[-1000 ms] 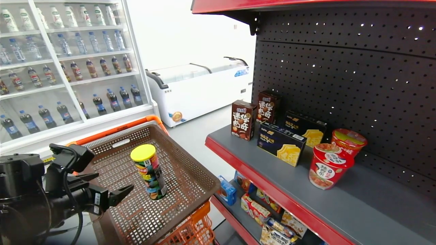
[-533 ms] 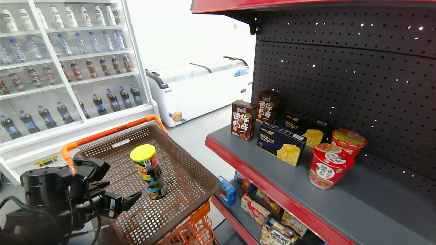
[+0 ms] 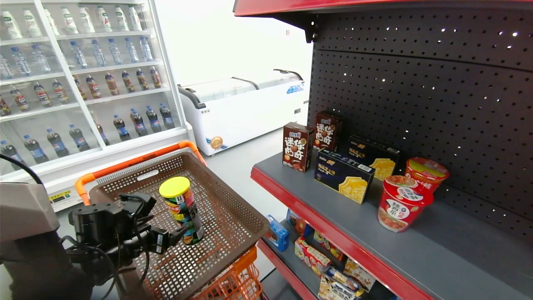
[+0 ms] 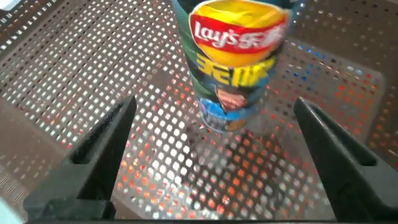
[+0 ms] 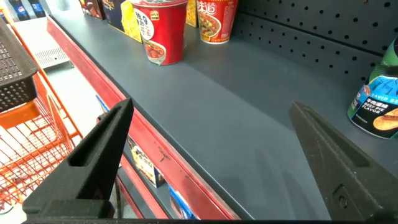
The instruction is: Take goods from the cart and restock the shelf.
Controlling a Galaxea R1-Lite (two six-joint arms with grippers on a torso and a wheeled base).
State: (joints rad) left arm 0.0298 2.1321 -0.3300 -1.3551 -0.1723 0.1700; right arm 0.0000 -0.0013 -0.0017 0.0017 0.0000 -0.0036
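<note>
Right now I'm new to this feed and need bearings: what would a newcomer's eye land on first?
The yellow-lidded chip can stands upright in the cart's brown basket, with the open left gripper close at its base. To the right, two red noodle cups stand on the grey shelf beside dark snack boxes.

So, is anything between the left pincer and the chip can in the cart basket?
Nothing visible. The chip can stands alone on the mesh floor of the basket, and the open left pincer faces it with only bare mesh between them.
</note>
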